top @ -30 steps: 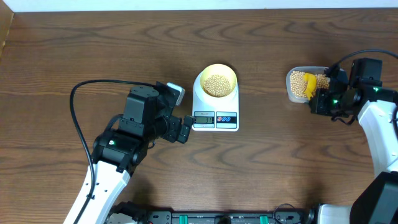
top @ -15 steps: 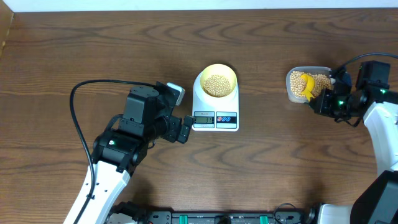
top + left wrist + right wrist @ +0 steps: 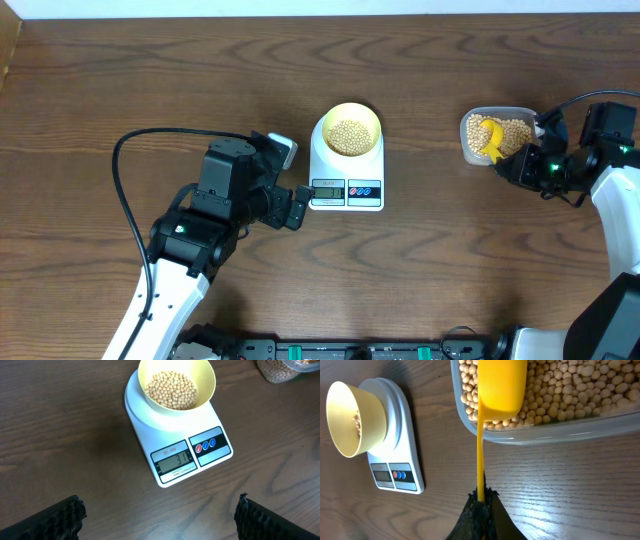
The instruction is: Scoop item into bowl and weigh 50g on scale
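The wooden table (image 3: 120, 80) carries every item. My left gripper (image 3: 160, 512) hangs released, jaws spread wide, just short of the display edge of the scale (image 3: 346, 190). The left wrist view makes the display digits legible, apparently 31. The clear tub (image 3: 545, 435) stands well to the right of the scale. The bowl (image 3: 327, 125) sits on the scale platform, part-filled with beans (image 3: 350, 137). My right gripper (image 3: 480, 502) is clenched on the handle end of the yellow scoop (image 3: 501, 385). That grip is plain in the right wrist view, and the scoop head lies inside the tub against its beans.
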